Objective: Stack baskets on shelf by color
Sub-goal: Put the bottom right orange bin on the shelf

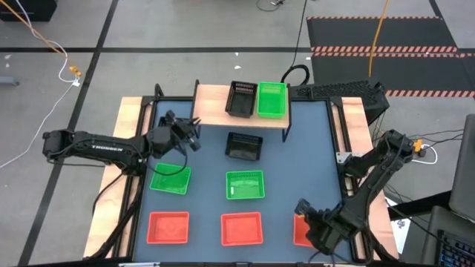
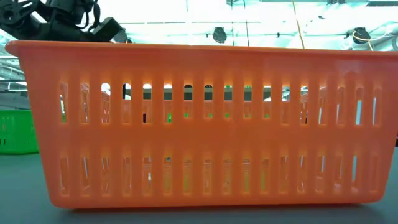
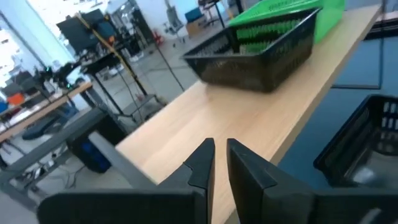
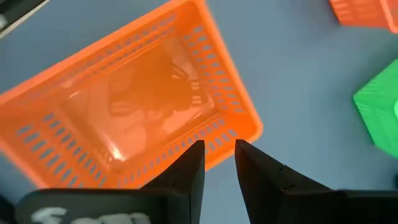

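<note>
The wooden shelf (image 1: 215,111) stands at the table's far side with a black basket (image 1: 241,99) and a green basket (image 1: 272,99) side by side on it. On the table rest one black basket (image 1: 244,146), two green baskets (image 1: 171,179) (image 1: 245,185) and three red baskets (image 1: 168,227) (image 1: 242,229) (image 4: 124,112). My left gripper (image 3: 221,158) hovers level at the shelf's left end, open by a narrow gap, with nothing between its fingers. My right gripper (image 4: 219,155) points down over the near-right red basket's long rim. It is slightly open and touches nothing.
The middle red basket (image 2: 199,124) fills the low view, with a green basket (image 2: 15,130) behind it at the left. Wooden rails (image 1: 128,126) border the table's left and right sides. The shelf's left third (image 3: 205,124) is bare wood.
</note>
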